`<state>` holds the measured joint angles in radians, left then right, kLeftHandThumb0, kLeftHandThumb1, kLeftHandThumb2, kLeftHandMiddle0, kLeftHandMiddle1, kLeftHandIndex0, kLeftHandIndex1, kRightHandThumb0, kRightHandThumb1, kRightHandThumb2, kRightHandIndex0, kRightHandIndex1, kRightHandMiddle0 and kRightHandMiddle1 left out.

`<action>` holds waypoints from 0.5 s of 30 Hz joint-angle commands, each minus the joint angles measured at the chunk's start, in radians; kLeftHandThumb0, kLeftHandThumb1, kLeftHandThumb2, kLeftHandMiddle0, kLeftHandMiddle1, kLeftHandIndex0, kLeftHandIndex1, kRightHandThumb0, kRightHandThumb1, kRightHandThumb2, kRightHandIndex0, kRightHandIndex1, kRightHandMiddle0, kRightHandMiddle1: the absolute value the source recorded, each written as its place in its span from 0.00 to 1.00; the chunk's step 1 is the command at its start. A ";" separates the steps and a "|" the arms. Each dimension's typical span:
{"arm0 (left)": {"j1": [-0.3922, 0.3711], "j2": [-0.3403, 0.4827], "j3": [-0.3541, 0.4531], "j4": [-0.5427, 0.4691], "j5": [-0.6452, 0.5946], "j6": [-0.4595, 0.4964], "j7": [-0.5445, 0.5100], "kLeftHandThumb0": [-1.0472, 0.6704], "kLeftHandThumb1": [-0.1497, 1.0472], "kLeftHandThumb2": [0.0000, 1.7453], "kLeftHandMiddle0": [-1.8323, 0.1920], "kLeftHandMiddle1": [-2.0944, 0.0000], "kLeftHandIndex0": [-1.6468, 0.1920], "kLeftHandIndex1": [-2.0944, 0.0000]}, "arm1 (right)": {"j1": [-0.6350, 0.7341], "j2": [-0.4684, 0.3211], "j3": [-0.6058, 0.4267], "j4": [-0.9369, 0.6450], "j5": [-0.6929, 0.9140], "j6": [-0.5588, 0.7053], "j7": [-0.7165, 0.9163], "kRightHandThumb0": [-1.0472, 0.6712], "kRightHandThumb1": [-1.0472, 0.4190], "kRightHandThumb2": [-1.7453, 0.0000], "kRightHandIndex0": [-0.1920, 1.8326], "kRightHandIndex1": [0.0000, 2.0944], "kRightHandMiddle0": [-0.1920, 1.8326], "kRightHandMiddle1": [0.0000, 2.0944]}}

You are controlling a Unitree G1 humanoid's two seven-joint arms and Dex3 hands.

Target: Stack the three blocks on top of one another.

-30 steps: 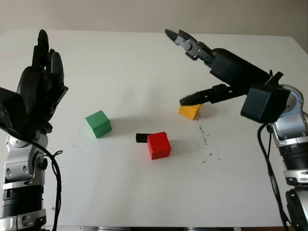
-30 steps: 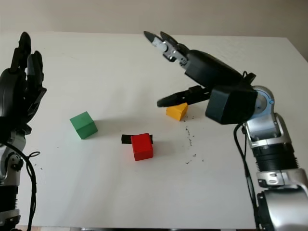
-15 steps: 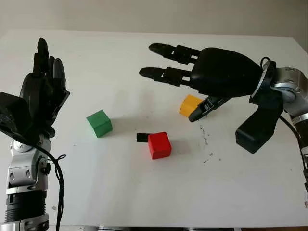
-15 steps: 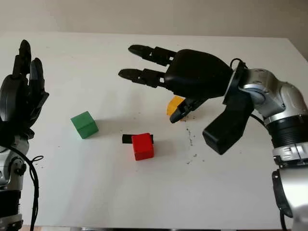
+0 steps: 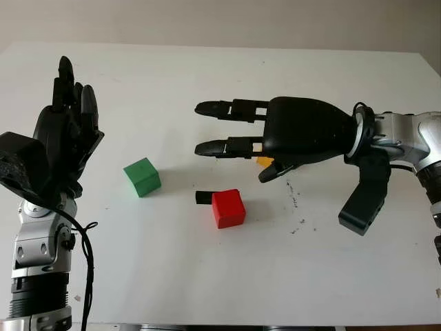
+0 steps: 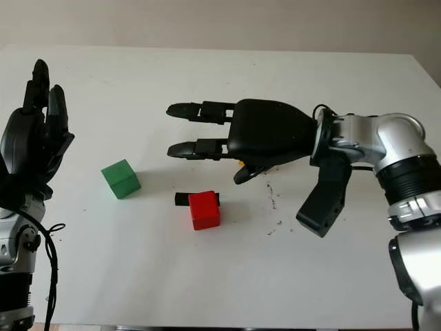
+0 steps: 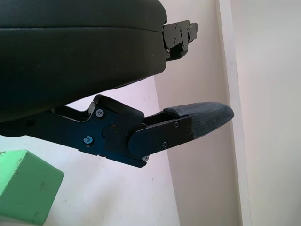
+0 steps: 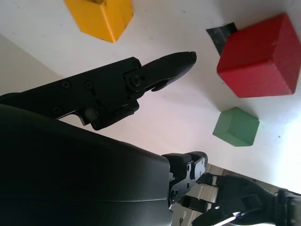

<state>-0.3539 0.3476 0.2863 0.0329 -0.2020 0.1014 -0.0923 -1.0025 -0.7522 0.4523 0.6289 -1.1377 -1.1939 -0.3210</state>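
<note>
A green block (image 5: 142, 177) sits left of centre on the white table (image 5: 172, 276). A red block (image 5: 227, 208) lies near the middle. A yellow block (image 8: 99, 16) lies behind and right of the red one; in the eye views only a sliver of it (image 5: 264, 161) peeks out under my right hand. That right hand (image 5: 231, 141) hovers palm down over the yellow block, open, holding nothing, its fingers pointing left. My left hand (image 5: 65, 131) is raised upright at the table's left side, open, with the green block (image 7: 26, 190) below it.
A short strip of black tape (image 5: 203, 197) lies against the red block's left side. Dark specks (image 5: 298, 205) dot the table right of the red block. The table's far edge meets a beige wall (image 5: 207, 21).
My right hand has turned palm down and dropped lower over the yellow block, hiding most of it. The blocks and my left hand have stayed put.
</note>
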 commanded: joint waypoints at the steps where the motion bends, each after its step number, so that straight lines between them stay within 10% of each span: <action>1: -0.006 -0.007 -0.001 -0.007 0.006 0.005 0.006 0.22 1.00 0.38 1.00 1.00 1.00 1.00 | -0.017 0.009 0.025 0.009 -0.022 0.002 -0.049 0.37 0.06 0.97 0.10 0.04 0.23 0.08; 15: -0.001 -0.015 0.002 -0.002 -0.001 -0.004 -0.002 0.22 1.00 0.38 1.00 1.00 1.00 1.00 | -0.039 0.029 0.145 0.058 -0.042 -0.047 -0.091 0.41 0.05 0.97 0.08 0.03 0.23 0.08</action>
<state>-0.3539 0.3420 0.2852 0.0331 -0.2027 0.1059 -0.0960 -1.0263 -0.7285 0.5895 0.6811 -1.1742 -1.2329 -0.4002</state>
